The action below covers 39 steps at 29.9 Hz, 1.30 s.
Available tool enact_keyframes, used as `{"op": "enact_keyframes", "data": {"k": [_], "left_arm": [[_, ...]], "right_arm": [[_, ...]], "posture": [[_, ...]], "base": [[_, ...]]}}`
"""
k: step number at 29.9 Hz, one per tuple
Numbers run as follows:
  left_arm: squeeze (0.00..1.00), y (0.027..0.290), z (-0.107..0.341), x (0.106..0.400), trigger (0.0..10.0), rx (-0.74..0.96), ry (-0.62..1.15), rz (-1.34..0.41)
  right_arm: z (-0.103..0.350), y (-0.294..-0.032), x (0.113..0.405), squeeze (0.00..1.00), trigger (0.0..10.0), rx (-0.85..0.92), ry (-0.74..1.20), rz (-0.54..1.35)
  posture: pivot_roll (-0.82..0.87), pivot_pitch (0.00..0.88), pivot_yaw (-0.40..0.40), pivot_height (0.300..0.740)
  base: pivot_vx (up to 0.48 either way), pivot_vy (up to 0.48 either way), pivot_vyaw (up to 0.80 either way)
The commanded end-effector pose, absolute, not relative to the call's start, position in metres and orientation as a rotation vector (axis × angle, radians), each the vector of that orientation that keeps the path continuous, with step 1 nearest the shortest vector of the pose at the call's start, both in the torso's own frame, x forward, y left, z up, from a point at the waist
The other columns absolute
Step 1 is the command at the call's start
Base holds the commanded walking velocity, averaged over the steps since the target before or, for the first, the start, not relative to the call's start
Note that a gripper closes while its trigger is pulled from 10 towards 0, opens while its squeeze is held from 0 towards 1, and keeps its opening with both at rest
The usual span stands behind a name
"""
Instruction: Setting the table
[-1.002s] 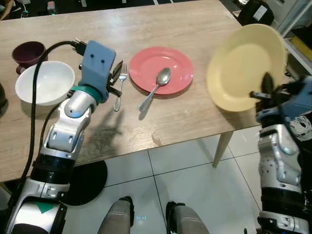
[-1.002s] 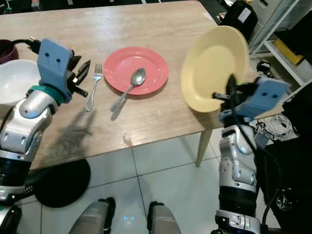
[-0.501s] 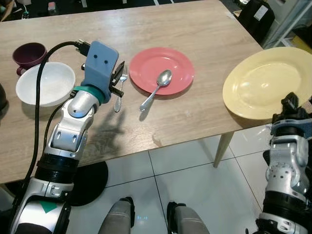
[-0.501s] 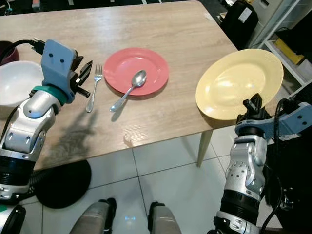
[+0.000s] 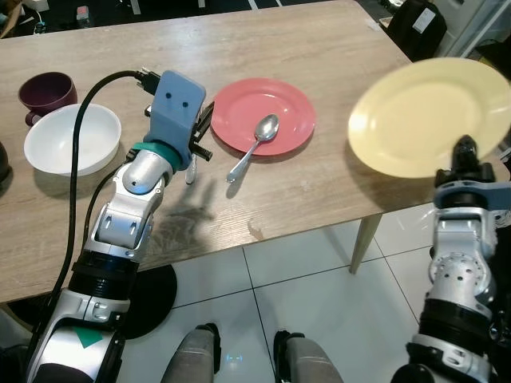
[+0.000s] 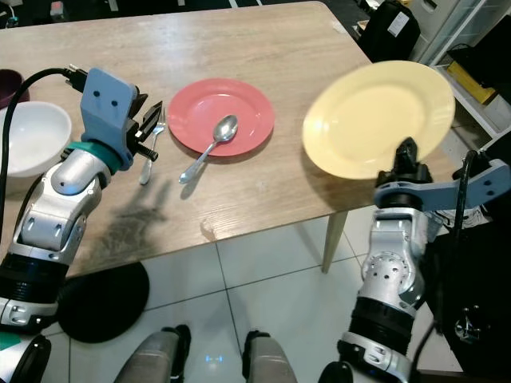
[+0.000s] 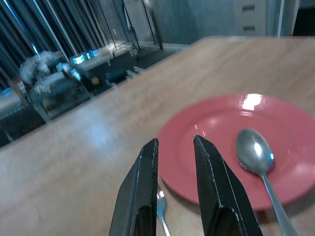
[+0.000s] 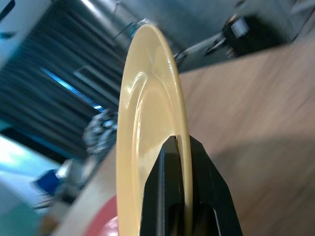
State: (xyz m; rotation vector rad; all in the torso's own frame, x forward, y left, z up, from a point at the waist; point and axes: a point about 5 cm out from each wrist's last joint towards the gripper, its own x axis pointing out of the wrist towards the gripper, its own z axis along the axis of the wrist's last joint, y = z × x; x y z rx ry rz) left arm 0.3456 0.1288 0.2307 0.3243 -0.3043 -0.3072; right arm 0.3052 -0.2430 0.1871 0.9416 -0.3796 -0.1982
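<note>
My right gripper [image 5: 464, 149] is shut on the near rim of a yellow plate [image 5: 427, 112]. It holds the plate nearly level above the table's [image 5: 319, 48] right front corner. In the right wrist view the plate [image 8: 142, 128] shows edge-on between the fingers [image 8: 165, 196]. A red plate [image 5: 279, 108] lies mid-table with a spoon [image 5: 255, 142] across its near edge. To its left a fork [image 6: 146, 166] lies on the wood. My left gripper [image 7: 174, 142] hovers just above the fork, open by a narrow gap with nothing between its fingers.
A white bowl [image 5: 70, 140] and a maroon cup [image 5: 46, 89] sit at the table's left. Below the front edge are a table leg [image 5: 363, 239], tiled floor and a black round base [image 5: 148, 295]. A shelf and a black bag [image 5: 415, 20] stand to the right.
The yellow plate went from steeply tilted to nearly flat, then shifted left over the table corner. My left gripper crept right, over the fork toward the red plate.
</note>
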Motion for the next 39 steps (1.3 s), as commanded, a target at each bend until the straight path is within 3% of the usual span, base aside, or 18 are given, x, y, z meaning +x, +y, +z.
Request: {"op": "enact_keyframes", "data": {"k": [1, 2, 18, 31, 39], "left_arm": [[0.0, 0.127, 0.225, 0.343, 10.0, 0.337, -0.309, -0.32], [0.0, 0.125, 0.225, 0.339, 10.0, 0.338, -0.335, -0.338], [0.0, 0.114, 0.222, 0.323, 10.0, 0.388, -0.422, -0.39], [0.0, 0.12, 0.215, 0.296, 10.0, 0.349, -0.494, -0.303], [0.0, 0.113, 0.218, 0.299, 10.0, 0.342, -0.514, -0.302]], "right_arm": [[0.194, -0.239, 0.305, 0.0, 10.0, 0.975, -0.401, -0.144], [0.199, -0.228, 0.306, 0.0, 10.0, 1.081, -0.405, -0.042], [0.185, -0.2, 0.304, 0.0, 10.0, 1.263, -0.29, 0.107], [0.194, -0.189, 0.291, 0.0, 10.0, 1.212, -0.29, 0.083], [0.202, -0.184, 0.294, 0.0, 10.0, 1.226, -0.297, 0.05]], "posture": [[0.14, 0.067, 0.023, 0.74], [0.15, 0.068, 0.017, 0.74], [0.15, 0.072, 0.003, 0.74], [0.16, 0.067, -0.011, 0.74], [0.16, 0.058, -0.012, 0.74]], "base": [[0.0, 0.0, 0.0], [0.0, 0.0, 0.0], [0.0, 0.0, 0.0], [0.0, 0.0, 0.0], [0.0, 0.0, 0.0]]}}
